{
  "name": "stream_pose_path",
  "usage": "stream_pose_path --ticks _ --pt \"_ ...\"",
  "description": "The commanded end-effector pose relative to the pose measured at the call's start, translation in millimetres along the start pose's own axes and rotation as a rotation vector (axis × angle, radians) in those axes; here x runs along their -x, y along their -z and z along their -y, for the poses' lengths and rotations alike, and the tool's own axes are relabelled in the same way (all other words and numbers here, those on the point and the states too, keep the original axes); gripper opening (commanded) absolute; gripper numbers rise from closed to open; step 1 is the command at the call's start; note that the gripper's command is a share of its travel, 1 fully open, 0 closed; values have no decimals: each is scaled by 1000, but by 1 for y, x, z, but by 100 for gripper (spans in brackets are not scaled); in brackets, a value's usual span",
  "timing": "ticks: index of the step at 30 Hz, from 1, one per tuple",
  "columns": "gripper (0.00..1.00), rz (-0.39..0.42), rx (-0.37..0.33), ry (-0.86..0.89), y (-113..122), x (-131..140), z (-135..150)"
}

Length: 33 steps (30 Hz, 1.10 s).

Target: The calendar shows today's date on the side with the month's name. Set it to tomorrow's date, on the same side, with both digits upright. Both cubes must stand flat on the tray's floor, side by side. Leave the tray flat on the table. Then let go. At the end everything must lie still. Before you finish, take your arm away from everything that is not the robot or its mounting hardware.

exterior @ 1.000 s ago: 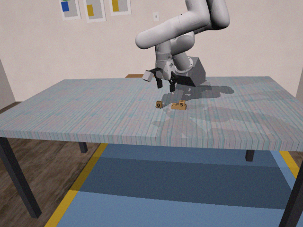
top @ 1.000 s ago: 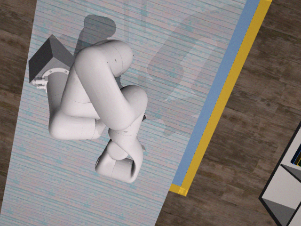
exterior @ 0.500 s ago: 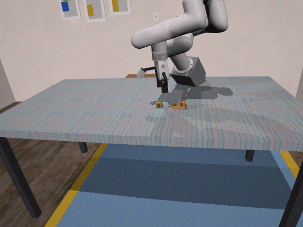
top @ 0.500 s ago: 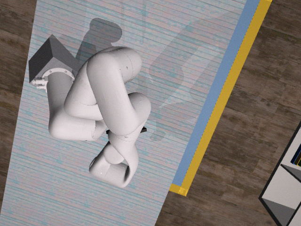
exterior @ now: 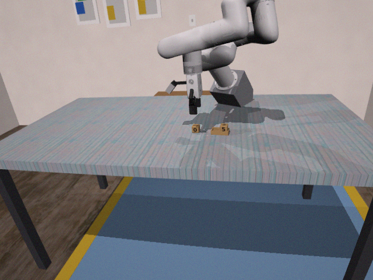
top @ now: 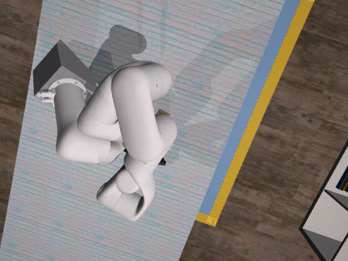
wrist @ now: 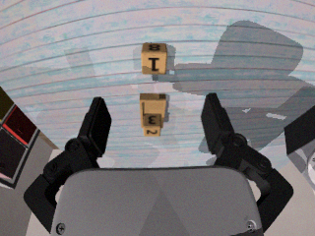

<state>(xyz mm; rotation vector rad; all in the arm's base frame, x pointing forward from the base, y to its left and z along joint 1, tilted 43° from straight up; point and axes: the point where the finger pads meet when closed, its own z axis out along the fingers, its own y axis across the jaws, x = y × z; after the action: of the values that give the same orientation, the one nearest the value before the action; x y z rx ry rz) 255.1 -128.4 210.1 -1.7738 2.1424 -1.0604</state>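
Observation:
In the exterior view a small wooden tray (exterior: 219, 131) lies flat on the table. One wooden cube (exterior: 223, 128) stands in its right half with a 5 facing the camera. The tray's left half is empty. A second cube (exterior: 195, 129) stands on the bare table to the left of the tray, with a gap between them, and shows a 0. My gripper (exterior: 192, 109) hangs above and behind this loose cube, open and empty. In the wrist view the loose cube (wrist: 154, 58) shows a 1 on top. The tray with its cube (wrist: 153, 112) lies between my open fingers, far below them.
The arm's grey base block (exterior: 232, 91) stands behind the tray. In the top-down view the arm (top: 131, 126) hides nearly all of the calendar; only a wooden corner (top: 163, 112) shows. A blue and yellow floor strip (top: 253, 112) runs beside the table.

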Motion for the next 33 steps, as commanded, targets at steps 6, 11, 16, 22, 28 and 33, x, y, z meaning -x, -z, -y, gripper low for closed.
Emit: stream_pose_path --ticks 6,11,16,22,28,33 --pt "47 -7 -1 -67 1 -3 0" --pt "47 -7 -1 -67 1 -3 0" --pt "47 -7 -1 -67 1 -3 0" --pt "47 -7 -1 -67 1 -3 0" --pt "47 -7 -1 -67 1 -3 0" --pt "47 -7 -1 -67 1 -3 0"
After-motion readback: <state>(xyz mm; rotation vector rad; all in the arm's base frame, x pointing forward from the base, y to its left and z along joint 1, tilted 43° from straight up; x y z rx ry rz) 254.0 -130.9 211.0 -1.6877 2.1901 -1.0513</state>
